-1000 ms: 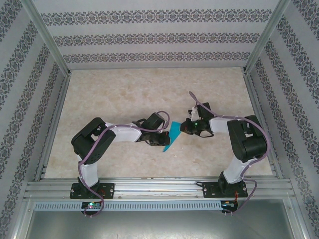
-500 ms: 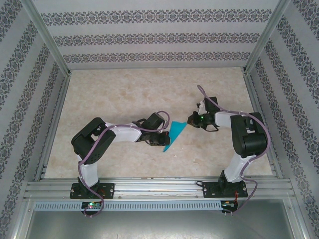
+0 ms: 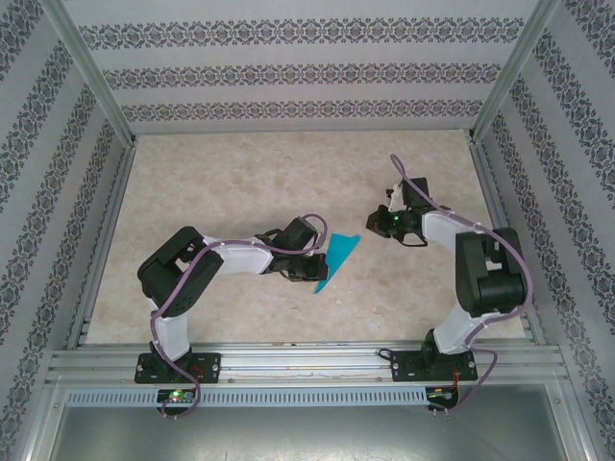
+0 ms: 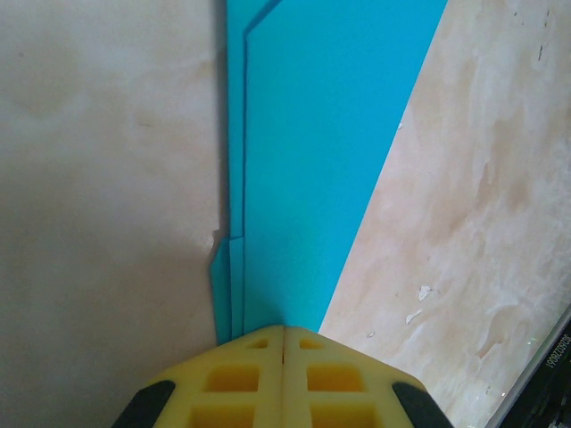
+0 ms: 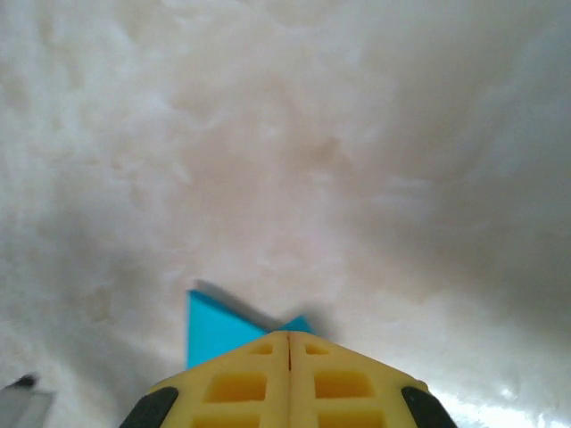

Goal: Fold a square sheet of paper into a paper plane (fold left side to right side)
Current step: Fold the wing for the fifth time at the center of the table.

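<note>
Left end effector [image 4: 284, 343]: clenched, yellow tips seam to seam and planted on the narrow end of the teal paper [image 4: 312, 160]. It looks like a pin-down rather than a pinch, and no sheet is visible between the tips. Right end effector [image 5: 287, 349]: also clenched, holding nothing. It hangs over bare tabletop [image 3: 240, 182] just off the paper's wide end, and its wrist cam catches one teal corner past the tips. The paper lies flat mid-tabletop between the two arms, already folded into a long tapered wedge. Stacked layers are stepped along one long edge and the other long edge runs diagonal. Handling, as I judge it: very light and thin, floppy across the single-layer area, stiffer along the stacked crease. It will probably skate on this smooth surface if pushed with nothing anchoring it, so the left pin matters. It is flat on the surface, so there's little for a tip to get under. Best take is likely at the free wide-end corner or the open diagonal edge: slide a tip under, light pinch, then carry it across. Grip too hard or drag it and it could crumple, tear or pick up a stray crease. I'd avoid grabbing mid-panel.
</note>
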You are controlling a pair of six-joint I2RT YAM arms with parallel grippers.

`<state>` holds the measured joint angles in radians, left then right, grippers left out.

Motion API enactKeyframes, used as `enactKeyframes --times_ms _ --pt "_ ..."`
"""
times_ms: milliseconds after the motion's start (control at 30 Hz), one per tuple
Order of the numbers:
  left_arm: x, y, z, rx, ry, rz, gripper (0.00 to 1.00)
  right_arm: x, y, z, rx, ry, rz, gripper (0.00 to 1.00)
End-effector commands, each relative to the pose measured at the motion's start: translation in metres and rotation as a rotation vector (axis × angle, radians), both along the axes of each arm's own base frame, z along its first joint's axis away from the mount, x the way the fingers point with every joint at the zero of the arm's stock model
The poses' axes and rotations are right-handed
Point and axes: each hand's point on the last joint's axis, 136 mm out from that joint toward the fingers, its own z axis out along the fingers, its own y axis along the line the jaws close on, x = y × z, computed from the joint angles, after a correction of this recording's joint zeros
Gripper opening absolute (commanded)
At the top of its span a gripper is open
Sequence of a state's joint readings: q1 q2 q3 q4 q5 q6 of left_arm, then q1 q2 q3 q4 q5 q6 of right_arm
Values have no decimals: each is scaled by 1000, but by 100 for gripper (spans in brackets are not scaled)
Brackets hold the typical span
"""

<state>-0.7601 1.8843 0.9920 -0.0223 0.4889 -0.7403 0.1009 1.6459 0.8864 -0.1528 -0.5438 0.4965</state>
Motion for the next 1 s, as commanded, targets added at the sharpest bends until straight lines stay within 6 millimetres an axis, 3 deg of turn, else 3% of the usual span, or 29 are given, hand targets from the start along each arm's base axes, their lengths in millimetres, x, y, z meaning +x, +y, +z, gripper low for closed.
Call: enactKeyframes --times_ms 0,200,333,700,967 --pt "-36 44 -50 224 133 1 0 -23 18 14 77 13 27 0" --pt "-36 44 -48 222 127 1 0 -61 66 -4 134 98 91 0" --pt "-36 44 -48 223 126 0 0 -70 83 -18 154 131 100 0" --pt "-35 44 -47 223 122 2 0 -83 103 -43 155 211 128 0" --pt "-35 44 -46 223 120 4 0 -94 106 -45 160 247 114 0"
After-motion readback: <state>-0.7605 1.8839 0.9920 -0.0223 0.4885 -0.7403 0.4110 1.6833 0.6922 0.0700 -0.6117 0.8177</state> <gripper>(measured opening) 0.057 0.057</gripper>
